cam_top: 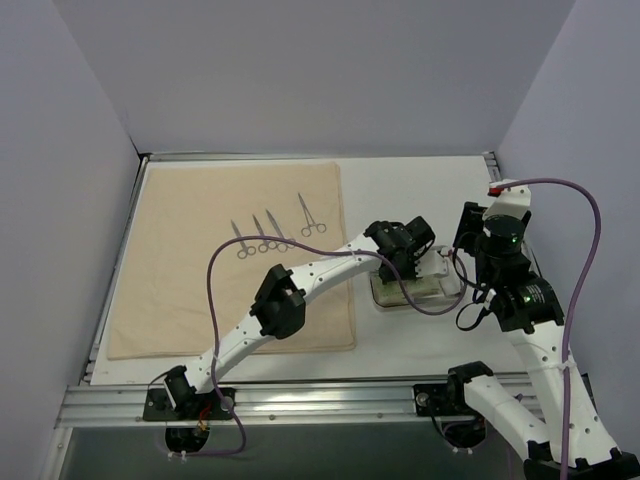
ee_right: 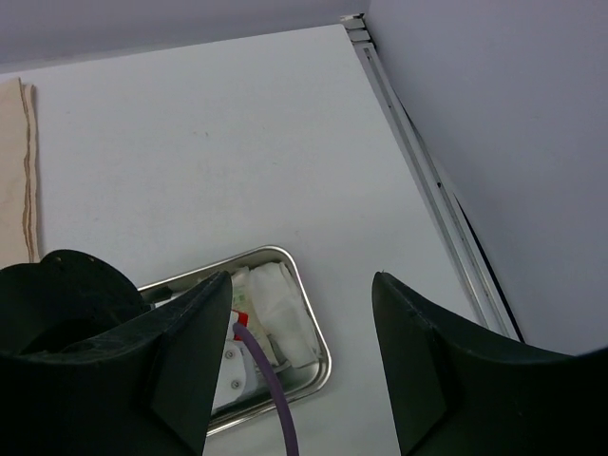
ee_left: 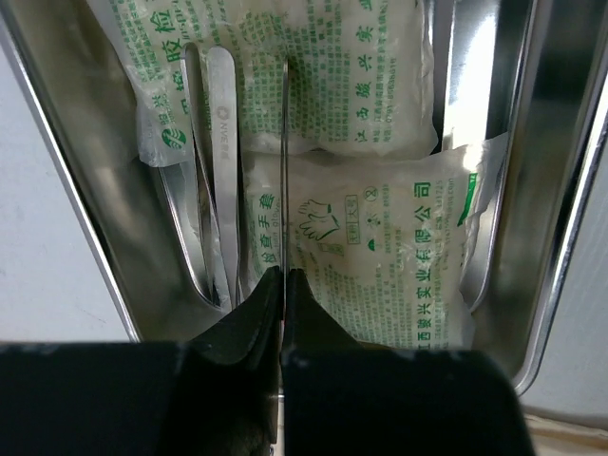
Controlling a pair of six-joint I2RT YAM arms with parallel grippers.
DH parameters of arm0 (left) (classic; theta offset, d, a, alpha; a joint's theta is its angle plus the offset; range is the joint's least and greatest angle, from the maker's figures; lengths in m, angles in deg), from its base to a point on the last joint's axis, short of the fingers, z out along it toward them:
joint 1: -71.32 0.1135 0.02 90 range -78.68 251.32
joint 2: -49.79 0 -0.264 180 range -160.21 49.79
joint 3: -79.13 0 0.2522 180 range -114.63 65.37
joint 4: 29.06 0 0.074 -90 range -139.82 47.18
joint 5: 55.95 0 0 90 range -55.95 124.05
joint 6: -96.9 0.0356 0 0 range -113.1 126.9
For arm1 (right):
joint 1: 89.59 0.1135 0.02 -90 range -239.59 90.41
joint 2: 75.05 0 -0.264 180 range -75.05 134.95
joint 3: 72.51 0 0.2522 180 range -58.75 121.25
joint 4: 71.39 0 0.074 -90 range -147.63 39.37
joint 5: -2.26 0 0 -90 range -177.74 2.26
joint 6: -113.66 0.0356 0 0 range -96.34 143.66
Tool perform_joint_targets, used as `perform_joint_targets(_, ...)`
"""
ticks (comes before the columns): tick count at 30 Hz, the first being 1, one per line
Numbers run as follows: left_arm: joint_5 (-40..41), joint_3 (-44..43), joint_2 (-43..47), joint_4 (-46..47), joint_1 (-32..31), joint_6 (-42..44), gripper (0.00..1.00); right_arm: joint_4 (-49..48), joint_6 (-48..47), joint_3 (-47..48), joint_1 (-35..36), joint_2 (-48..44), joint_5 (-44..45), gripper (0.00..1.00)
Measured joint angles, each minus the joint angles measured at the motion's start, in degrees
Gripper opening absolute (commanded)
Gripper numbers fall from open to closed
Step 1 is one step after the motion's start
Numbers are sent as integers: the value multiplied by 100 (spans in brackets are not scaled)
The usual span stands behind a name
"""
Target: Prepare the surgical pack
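A shiny steel tray (ee_left: 85,190) holds two pale green packets, one at the far end (ee_left: 323,76) and one nearer (ee_left: 380,247), with tweezers (ee_left: 220,171) lying along their left side. My left gripper (ee_left: 283,275) is shut on a thin steel instrument (ee_left: 285,180) seen edge-on, held over the packets. From above, the left gripper (cam_top: 410,260) sits over the tray (cam_top: 383,297). The right gripper (ee_right: 302,277) is open and holds nothing, hovering just right of the tray (ee_right: 318,356). Several forceps (cam_top: 270,235) lie on the beige cloth (cam_top: 200,290).
The left arm (cam_top: 290,295) stretches diagonally across the cloth's right edge to the tray. A purple cable (cam_top: 440,305) loops past the tray's front. A metal rail (ee_right: 427,180) and the grey wall bound the table on the right.
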Motion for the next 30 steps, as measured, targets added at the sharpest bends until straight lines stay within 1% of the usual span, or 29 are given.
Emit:
perform_joint_targets(4,138,94,0,68,-76,57,2,44,-2,0,0,-7,11,57)
perform_joint_targets(11,153,92,0,74,-81,2,2,76,-4,0,0,26,-76,56)
perform_joint_targets(21,-310,660,358,581,57,-772,2,76,-13,0,0,26,-236,56)
perform_joint_targets(30,-627,758,422,813,59,-1161,2,76,-28,0,0,83,-365,56)
